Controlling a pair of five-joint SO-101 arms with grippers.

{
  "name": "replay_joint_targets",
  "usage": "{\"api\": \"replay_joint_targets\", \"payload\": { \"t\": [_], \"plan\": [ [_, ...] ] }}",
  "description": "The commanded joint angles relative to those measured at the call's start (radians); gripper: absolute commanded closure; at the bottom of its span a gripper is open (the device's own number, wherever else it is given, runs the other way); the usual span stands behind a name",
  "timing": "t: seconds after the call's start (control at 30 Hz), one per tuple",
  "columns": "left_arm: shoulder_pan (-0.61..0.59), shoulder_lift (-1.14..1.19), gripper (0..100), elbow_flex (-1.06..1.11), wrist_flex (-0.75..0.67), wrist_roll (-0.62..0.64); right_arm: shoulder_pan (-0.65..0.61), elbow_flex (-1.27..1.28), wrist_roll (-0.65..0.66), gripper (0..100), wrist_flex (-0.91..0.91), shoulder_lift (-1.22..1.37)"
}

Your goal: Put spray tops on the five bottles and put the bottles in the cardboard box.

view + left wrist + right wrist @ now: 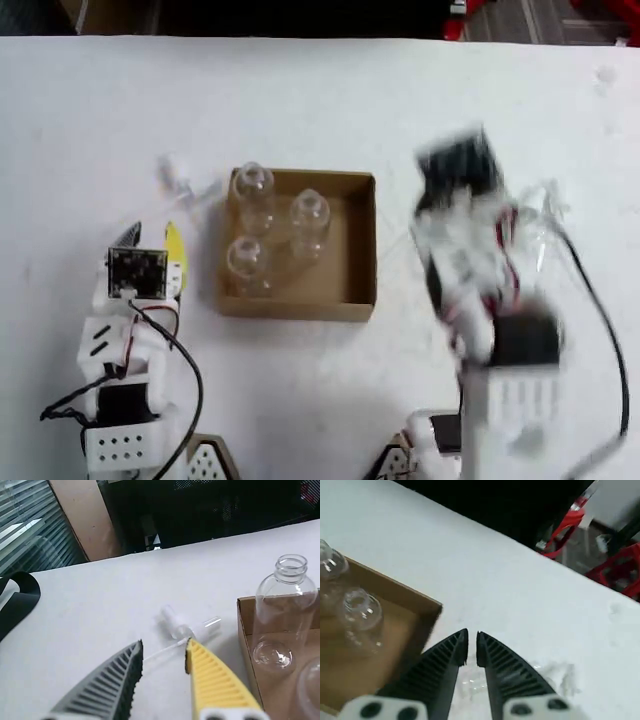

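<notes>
From above, the cardboard box (350, 290) sat mid-counter (300, 100) with three clear, uncapped bottles (310, 215) standing inside. A white spray top (175, 175) lay on the counter just beside the box's far left corner. The left fingers (175, 250) pointed at it. The right arm was a blur on the box's other side.

In the left wrist view, the left fingers (200, 665), one grey and one yellow, were partly open and empty. The spray top (182, 625) lay just past their tips, with its thin tube running between them. A bottle (285, 610) stood in the box (245, 625) corner.

In the right wrist view, the right fingers (462, 647) were nearly closed, with a thin slit between the tips. Something clear and blurred showed below; whether they gripped it, I could not tell. Two bottles (362, 615) stood in the box (395, 595).
</notes>
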Motion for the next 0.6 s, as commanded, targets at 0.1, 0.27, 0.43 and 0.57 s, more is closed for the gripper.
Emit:
{"api": "replay_joint_targets", "payload": {
  "t": [0.1, 0.27, 0.43, 0.57],
  "plan": [
    [0.008, -0.008, 87, 0.0, 0.012, -0.009, -0.289, -0.672, -0.115, 97.9, 0.226, 0.565],
    [0.007, -0.01, 87, 0.0, 0.012, -0.012, -0.406, -0.98, -0.117, 87.5, 0.292, 0.855],
    [-0.021, -0.012, 87, 0.0, 0.005, -0.005, -0.51, -1.278, -0.133, 88.3, 0.403, 1.144],
    [-0.024, -0.012, 87, 0.0, 0.005, -0.005, -0.527, -1.505, -0.255, 88.5, 0.476, 1.349]
  ]
}}
